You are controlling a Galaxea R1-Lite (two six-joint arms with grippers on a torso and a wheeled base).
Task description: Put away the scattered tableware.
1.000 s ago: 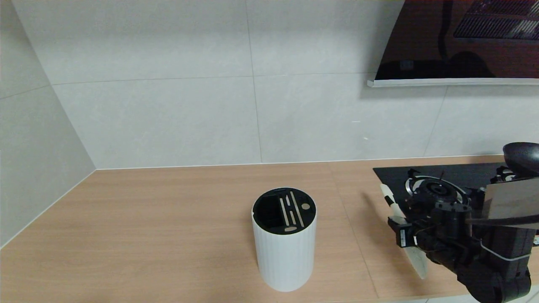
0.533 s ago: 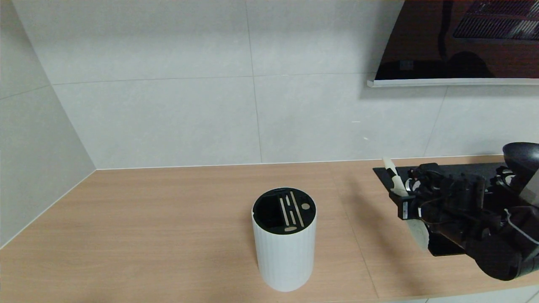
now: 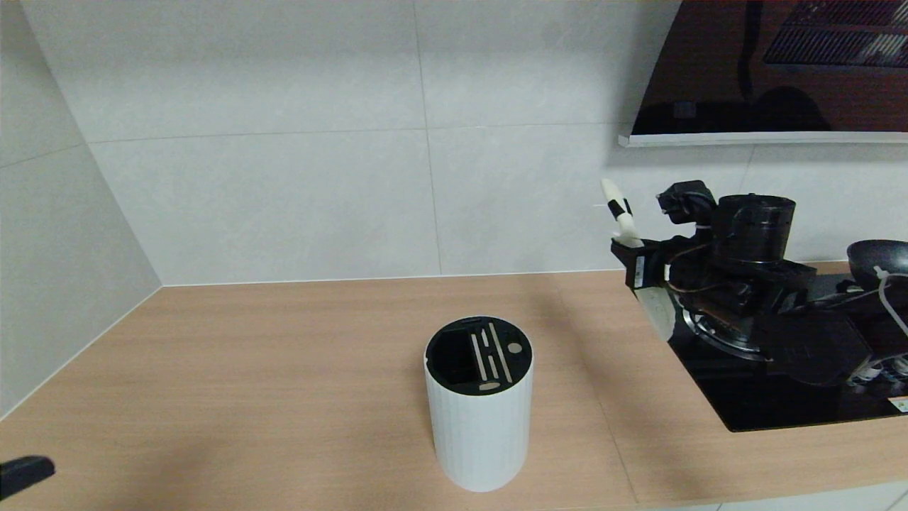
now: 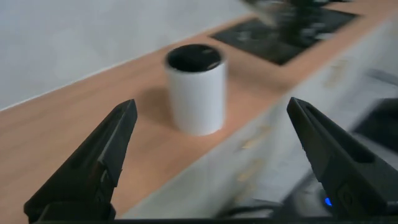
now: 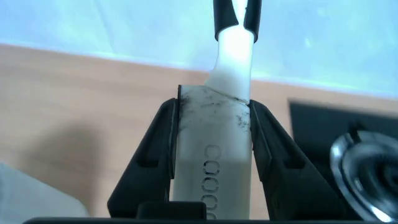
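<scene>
Above wooden counter (image 3: 284, 369), right claw (image 5: 214, 109) pinches white knife (image 3: 618, 209); left claw (image 4: 211, 106) spread.

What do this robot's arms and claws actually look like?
Both are black all over. The left gripper has two long, wedge-shaped fingers tapering to blunt tips, with a small blue light near one base. The right gripper has flat-sided, angular fingers. The right arm is built of chunky cylindrical joints, with thin dark wires looped along it and one pale cable.
</scene>
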